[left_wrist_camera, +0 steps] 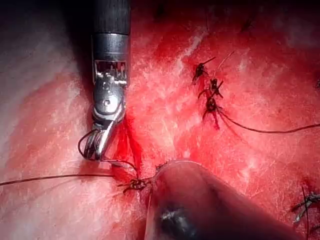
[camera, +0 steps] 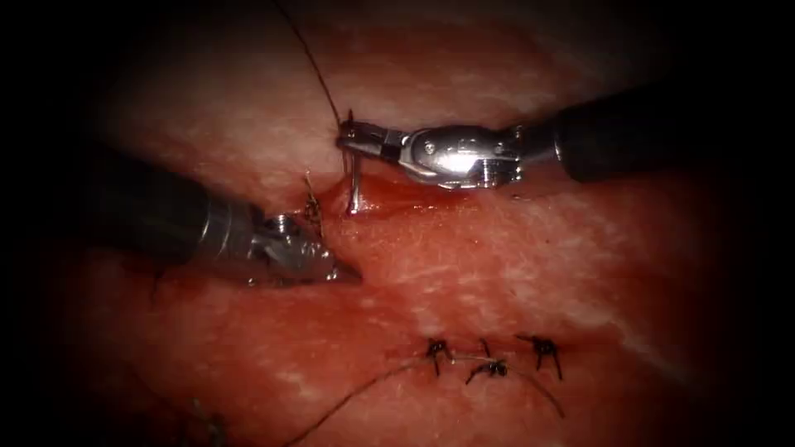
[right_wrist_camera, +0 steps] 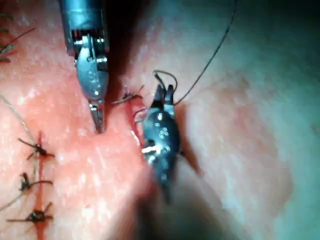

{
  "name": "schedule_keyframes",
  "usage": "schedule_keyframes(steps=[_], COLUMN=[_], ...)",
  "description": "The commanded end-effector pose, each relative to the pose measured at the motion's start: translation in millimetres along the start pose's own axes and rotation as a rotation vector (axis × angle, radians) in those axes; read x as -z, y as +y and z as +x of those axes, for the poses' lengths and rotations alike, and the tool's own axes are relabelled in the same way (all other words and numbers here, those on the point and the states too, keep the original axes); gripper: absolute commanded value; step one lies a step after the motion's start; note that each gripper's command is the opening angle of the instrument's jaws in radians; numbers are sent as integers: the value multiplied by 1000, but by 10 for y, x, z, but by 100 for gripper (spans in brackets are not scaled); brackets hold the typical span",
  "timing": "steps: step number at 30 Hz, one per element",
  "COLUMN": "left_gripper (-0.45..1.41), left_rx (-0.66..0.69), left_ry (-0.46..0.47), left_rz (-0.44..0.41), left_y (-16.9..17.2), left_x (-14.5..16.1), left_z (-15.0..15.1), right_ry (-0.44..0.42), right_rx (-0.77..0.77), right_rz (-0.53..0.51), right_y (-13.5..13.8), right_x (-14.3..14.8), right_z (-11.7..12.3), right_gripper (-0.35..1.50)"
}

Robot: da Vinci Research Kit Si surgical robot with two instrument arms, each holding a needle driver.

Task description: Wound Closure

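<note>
From the endoscope: right pincer [camera: 352, 142] clamped on the needle [camera: 354, 178] near its thread [camera: 310, 58] end, needle upright, tip touching the tissue [camera: 497, 273] at the cut [camera: 389, 194] — hard to tell if in. Left pincer [camera: 348, 273] closed, holding nothing, left of the cut. From the left wrist: needle curling out of the right pincer. From the right wrist: left pincer pressed closed. Probably starting a new stitch — next needs a firm hold and loose thread.

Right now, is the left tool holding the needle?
No, the needle is held in the right tool, while the left tool rests on the tissue.
</note>
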Motion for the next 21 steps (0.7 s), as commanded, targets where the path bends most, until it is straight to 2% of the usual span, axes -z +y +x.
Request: schedule_keyframes(steps=[1,5,11,21], left_gripper=[-45,-45,-45,-45], left_rx=[-1,-2,-2,-5], left_ry=[-1,-1,-1,-1], left_rz=[-2,-3,0,4], left_y=[5,5,5,3], left_x=[-7,-6,-6,-11], left_z=[-3,-4,-4,-7], right_ry=[-6,10,15,9], right_rx=[29,96,115,-101], right_rz=[37,114,162,169], right_y=[-7,-6,-7,-11], right_x=[-8,-8,-8,-8], right_z=[-8,-7,-6,-2], right_gripper=[-35,-35,-35,-35])
